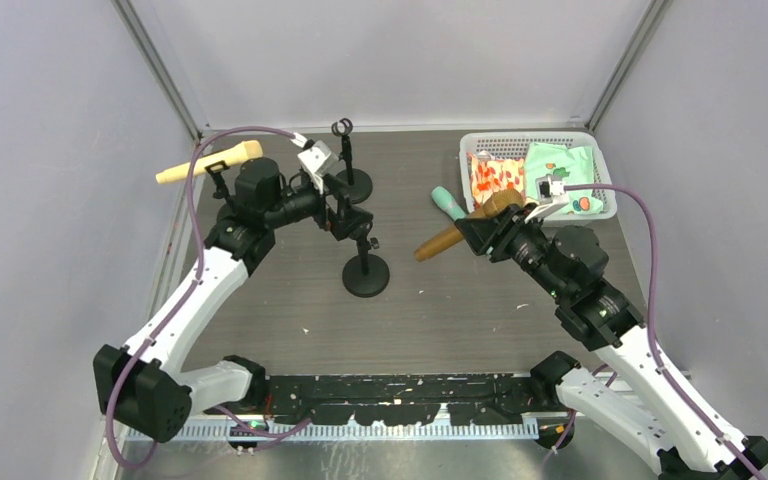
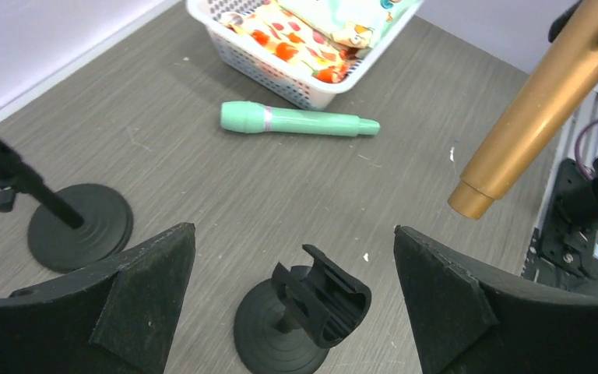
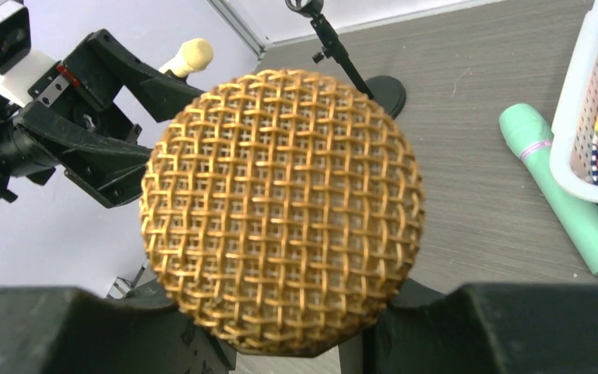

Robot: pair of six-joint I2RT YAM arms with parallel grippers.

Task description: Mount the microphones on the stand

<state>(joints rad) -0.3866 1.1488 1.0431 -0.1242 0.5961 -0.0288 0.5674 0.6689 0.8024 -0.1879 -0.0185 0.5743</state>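
On the table (image 1: 440,310) stood 3 stands (image 1: 365,275); the cream mic (image 1: 208,162) sat in 1, the green mic (image 2: 296,119) lay loose. Right gripper (image 1: 495,225) clamped the brown mic (image 2: 529,109) below its head: rigid, slick, likely light. Left gripper (image 2: 292,241) gaped over a clip (image 2: 323,292).

Overhead looks down — wrist views close, sharing mint microphone (image 2: 296,121).

Right wrist view: handle of golden-brown microphone (image 3: 280,210) is hidden behind its own mesh head. Left wrist view: its head is cut off by the top edge; basket (image 2: 296,86) is cropped there too; clip of second stand (image 2: 78,226) is lost past the left edge. Top view: mint-green microphone (image 1: 449,203) is partly covered by the golden-brown one.
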